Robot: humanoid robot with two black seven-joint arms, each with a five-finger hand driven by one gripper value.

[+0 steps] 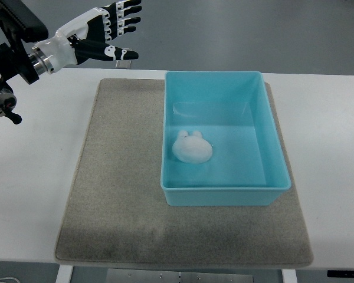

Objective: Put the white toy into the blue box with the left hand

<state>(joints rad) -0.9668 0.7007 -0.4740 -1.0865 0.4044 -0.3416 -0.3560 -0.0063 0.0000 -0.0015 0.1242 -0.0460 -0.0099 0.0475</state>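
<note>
Where the view begins nearest me, I log a grey felt mat (118, 194) on the white table (330, 147). Item: blue box (271, 135) on the mat, white toy (192, 148) lying inside at its near-left floor. Farthest: left hand (103, 29), raised beyond the table's far-left corner, fingers (127, 16) spread straight, holding nothing.

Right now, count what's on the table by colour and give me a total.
White: 1, the toy, lying inside the box
Blue: 1, the box
Grey-beige: 1, the mat under the box
Total: 3
Not counted: the left hand, open, beyond the table's far left corner.
</note>
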